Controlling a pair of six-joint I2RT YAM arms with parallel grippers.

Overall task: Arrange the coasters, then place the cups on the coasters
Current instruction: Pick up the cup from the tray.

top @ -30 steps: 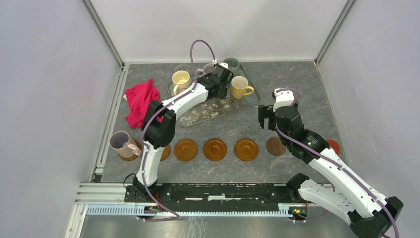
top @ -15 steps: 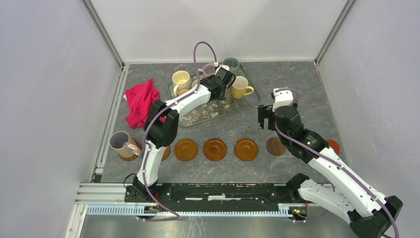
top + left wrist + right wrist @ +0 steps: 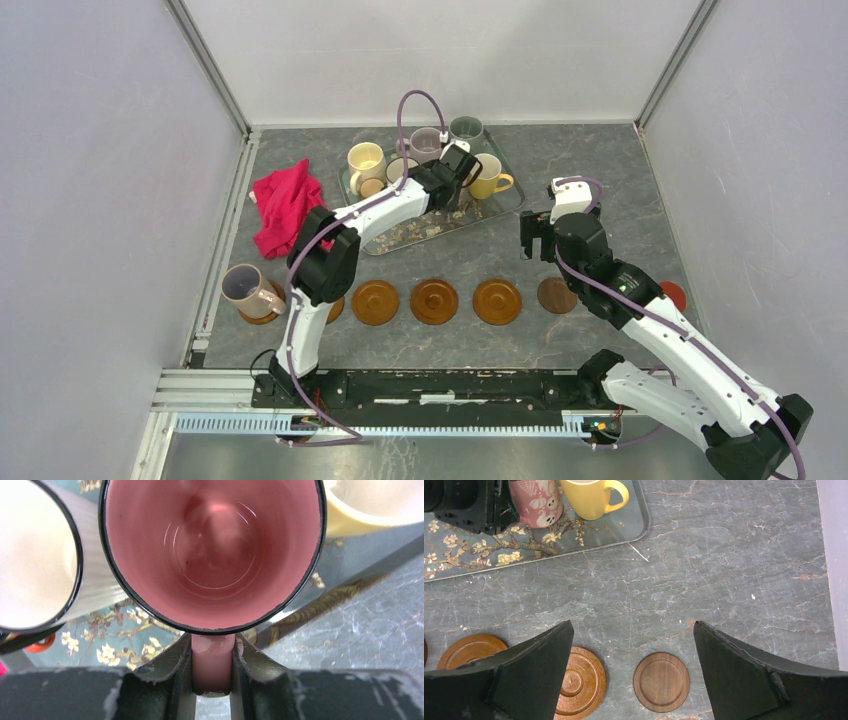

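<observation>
Sitting on the far counter's (image 3: 600, 170) floral tray (image 3: 469, 555), the pink cup (image 3: 212, 555) points its handle (image 3: 212, 672) at the left end effector (image 3: 212, 644), pinched shut on that handle, while the empty coasters (image 3: 434, 301) wait closer to the arm's base (image 3: 285, 378).

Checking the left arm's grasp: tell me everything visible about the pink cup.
The pink cup is a glossy ceramic mug, empty, pink inside with a dark rim and white ghost-like figures outside. It stands upright on the floral tray between a white cup and a yellow cup. The left gripper is shut on its handle.
</observation>
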